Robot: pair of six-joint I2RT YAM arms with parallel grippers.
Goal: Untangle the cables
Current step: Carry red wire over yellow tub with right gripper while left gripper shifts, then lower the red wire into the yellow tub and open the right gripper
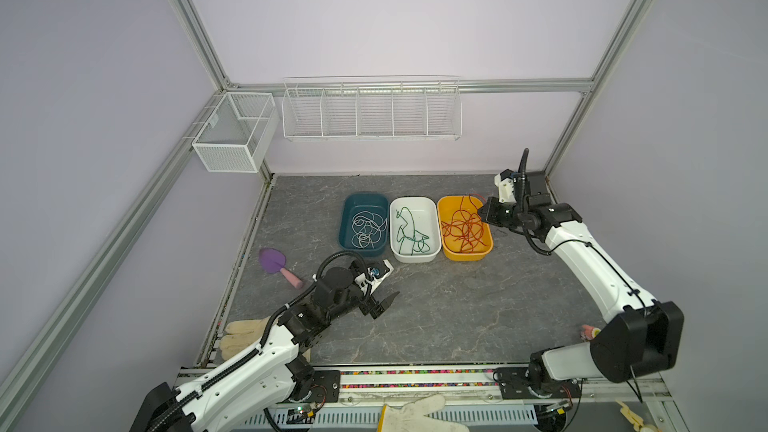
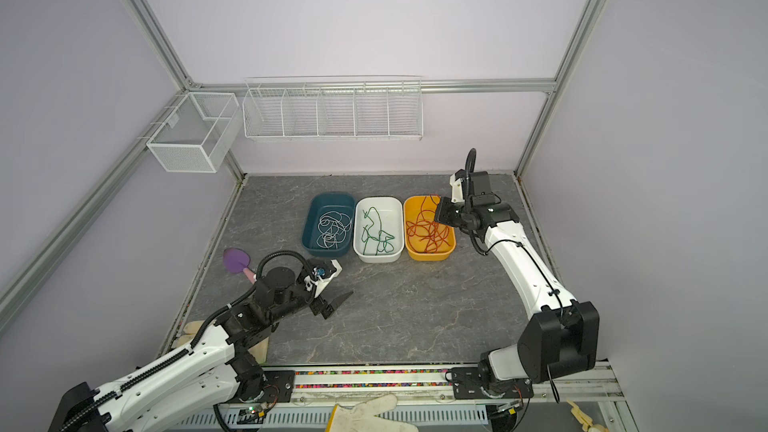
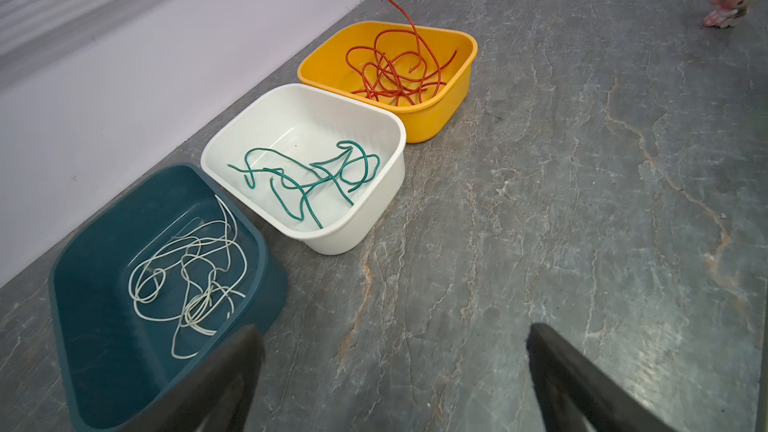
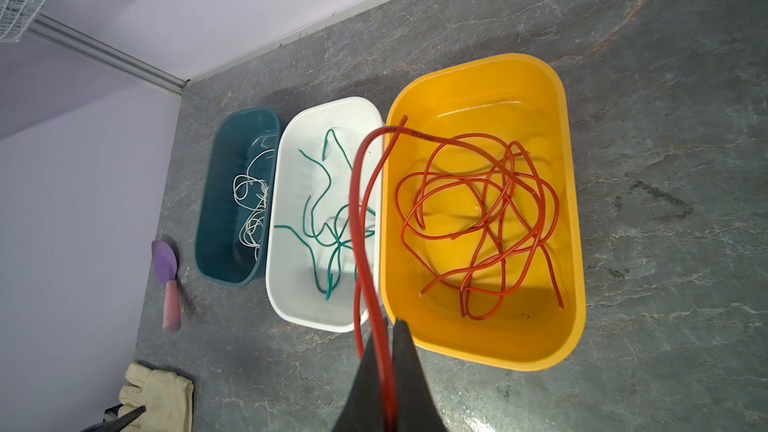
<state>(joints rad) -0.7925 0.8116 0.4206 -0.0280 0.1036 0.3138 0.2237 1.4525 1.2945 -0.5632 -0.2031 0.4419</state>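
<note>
Found right jaws clamped on one red cable [image 4: 354,209] above the yellow tub [image 4: 498,351]; left jaws wide apart, empty, over bare surface [image 3: 540,201]. Logged other red cables [image 4: 478,218] looped in that tub, green cables [image 3: 307,189] in the white tub [image 3: 357,226], white cables [image 3: 195,276] in the blue tub [image 3: 104,367]. Expect light, springy, slick wire, quick to snag; best pinched near a free end, drawn slowly.

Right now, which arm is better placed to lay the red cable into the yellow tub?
Right: the right gripper grips the red cable by the yellow tub; the left gripper is open, farther off.
</note>
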